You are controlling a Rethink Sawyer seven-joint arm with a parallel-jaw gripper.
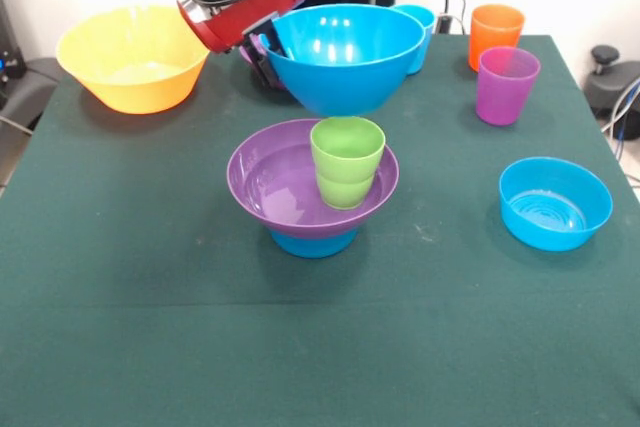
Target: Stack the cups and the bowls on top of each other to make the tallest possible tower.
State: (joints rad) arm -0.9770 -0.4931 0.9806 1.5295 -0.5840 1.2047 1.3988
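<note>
The claw (265, 50) was clamped on the rim of the large blue bowl (345, 55), held above the green worktop (150, 277); the tower (313, 187) stood below: small blue bowl, purple bowl, lime green cup (347, 160); no readable writing showed

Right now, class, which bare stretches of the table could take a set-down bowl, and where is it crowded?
Free: the near strip of green table below the tower, and the left side below the yellow bowl. Crowded: the far edge, where the end effector holds the large blue bowl near the orange cup and purple cup.
</note>
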